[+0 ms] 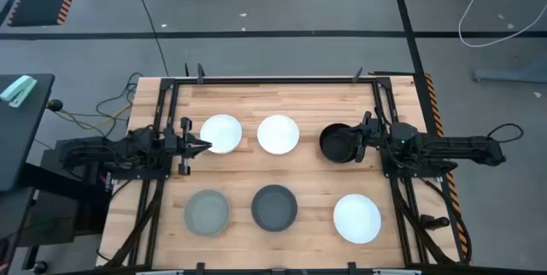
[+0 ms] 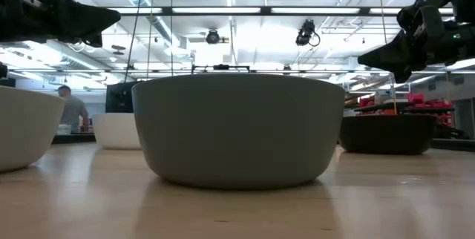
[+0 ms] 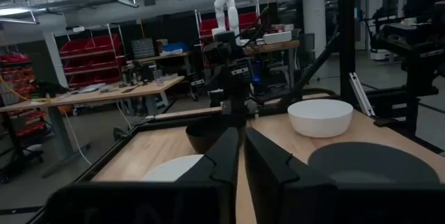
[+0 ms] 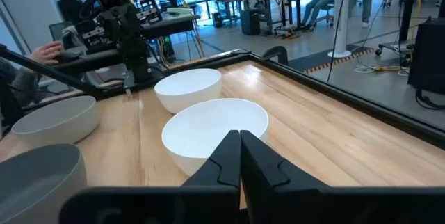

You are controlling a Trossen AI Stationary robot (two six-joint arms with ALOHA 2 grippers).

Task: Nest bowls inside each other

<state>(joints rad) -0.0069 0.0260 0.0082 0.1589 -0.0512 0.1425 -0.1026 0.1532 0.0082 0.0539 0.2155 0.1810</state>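
Both arms are showing as dark, near-black jointed links, the left arm (image 1: pixel 111 151) and the right arm (image 1: pixel 453 149) each trailing black cables along the body. A small green light is glowing on the right arm near its wrist. The left gripper (image 1: pixel 205 145) is tapering to two slim black fingers (image 3: pixel 222 161) with flat, angular faces and sharp edges. The right gripper (image 4: pixel 240 147) is showing the same matte black wedge-shaped fingers, widening back into a broad black block behind them
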